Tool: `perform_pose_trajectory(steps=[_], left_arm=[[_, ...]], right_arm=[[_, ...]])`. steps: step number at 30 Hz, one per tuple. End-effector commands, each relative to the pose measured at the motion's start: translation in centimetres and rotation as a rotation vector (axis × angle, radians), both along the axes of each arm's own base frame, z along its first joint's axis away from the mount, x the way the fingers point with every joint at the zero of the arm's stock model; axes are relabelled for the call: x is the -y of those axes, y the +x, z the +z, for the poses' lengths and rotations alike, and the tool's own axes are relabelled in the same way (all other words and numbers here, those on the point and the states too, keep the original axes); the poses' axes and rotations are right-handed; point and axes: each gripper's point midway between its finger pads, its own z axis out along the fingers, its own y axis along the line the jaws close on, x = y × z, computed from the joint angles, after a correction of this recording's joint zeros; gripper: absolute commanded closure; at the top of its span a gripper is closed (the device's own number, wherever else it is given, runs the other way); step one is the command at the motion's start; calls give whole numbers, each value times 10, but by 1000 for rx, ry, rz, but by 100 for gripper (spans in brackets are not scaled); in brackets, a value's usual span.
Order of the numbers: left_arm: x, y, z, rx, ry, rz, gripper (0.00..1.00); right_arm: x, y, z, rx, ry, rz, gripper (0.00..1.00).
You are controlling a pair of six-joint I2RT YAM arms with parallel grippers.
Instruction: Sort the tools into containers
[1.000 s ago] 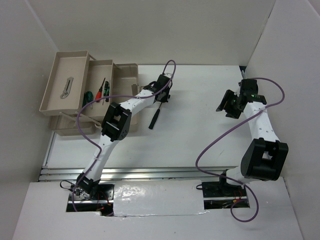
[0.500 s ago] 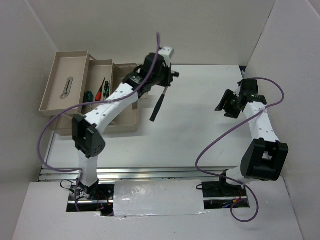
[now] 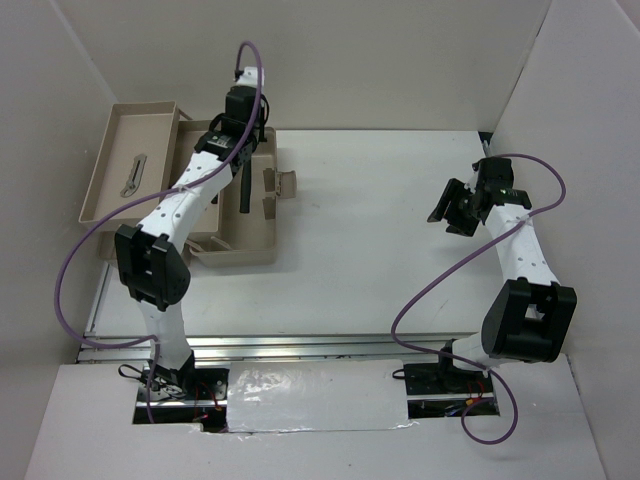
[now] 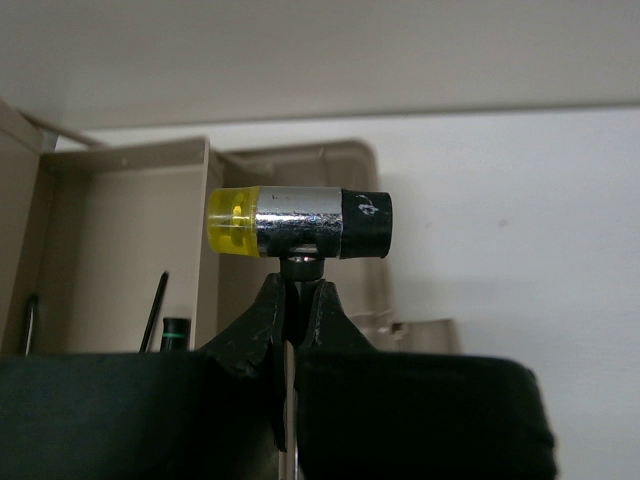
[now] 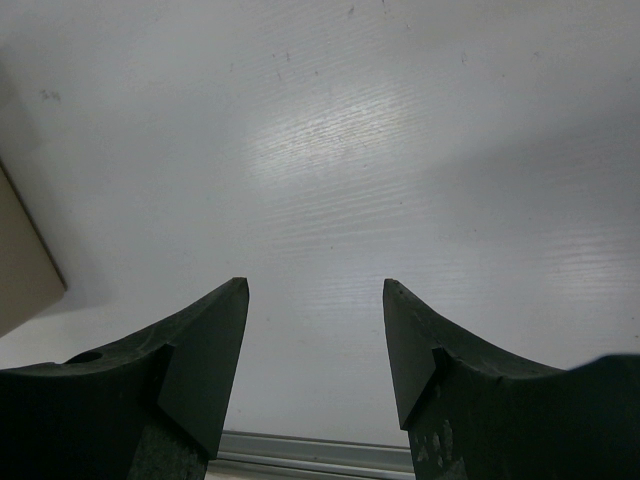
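Placing step: metal mallet with yellow-silver-black head held above beige plastic toolbox base
My left gripper clamps its neck; next: lower, release. Right gripper fingers apart

Top view: bright, even, soft shadows. Wrist views: dimmer; near foreground blurred, pale sheen on table

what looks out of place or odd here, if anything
Nothing looks spilled, broken or askew. The only tool seen outside a container is the mallet, clamped just under its head by the left gripper above the toolbox base. The right gripper hangs open over the table.
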Motion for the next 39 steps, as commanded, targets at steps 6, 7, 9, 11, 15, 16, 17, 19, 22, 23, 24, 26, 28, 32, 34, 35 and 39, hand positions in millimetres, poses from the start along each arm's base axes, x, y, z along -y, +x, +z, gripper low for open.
perform_pose_trajectory(steps=[6, 7, 9, 11, 15, 16, 17, 19, 22, 23, 24, 26, 28, 32, 34, 35, 39], left_arm=[[-25, 38, -49, -12, 184, 136, 100], [-25, 44, -62, -28, 191, 141, 100], [-31, 49, -75, -43, 209, 163, 100], [-31, 56, -88, -51, 218, 173, 100], [-32, 65, -105, -95, 188, 177, 94], [-32, 66, -112, -113, 177, 180, 92], [-32, 67, -115, -122, 169, 176, 87], [-31, 66, -119, -132, 161, 170, 80], [-27, 64, -116, -134, 149, 156, 58], [-27, 63, -115, -140, 151, 156, 51], [-26, 62, -110, -133, 140, 149, 48], [-28, 59, -99, -126, 131, 150, 42], [-23, 56, -88, -115, 98, 125, 41], [-8, 33, -14, -21, -42, 37, 46], [-5, 19, 18, 18, -81, -6, 47], [-11, 5, 46, 61, -98, -12, 48], [-74, -29, 70, 36, -123, 27, 47]], right_arm=[[0, 1, 5, 30, -19, 11, 36], [1, 2, 5, 32, -18, 10, 36], [-1, 2, 4, 30, -18, 18, 35], [-2, 2, 2, 27, -15, 20, 35], [-4, 2, -2, 8, -7, 37, 33], [-5, 4, 1, 15, -3, 44, 32], [-8, 4, -1, 8, 10, 58, 30], [-12, 6, 1, 14, 21, 71, 27], [-24, 8, 5, 19, 56, 127, 22], [-26, 9, 3, 11, 67, 135, 21], [-33, 11, 7, 19, 85, 157, 21], [-41, 15, 8, 16, 107, 186, 22], [-53, 17, 12, 27, 146, 222, 23], [-82, 39, 39, 116, 212, 283, 28], [-102, 52, 47, 138, 226, 321, 30], [-119, 61, 63, 174, 220, 362, 30], [-175, 84, 75, 164, 253, 455, 32]])
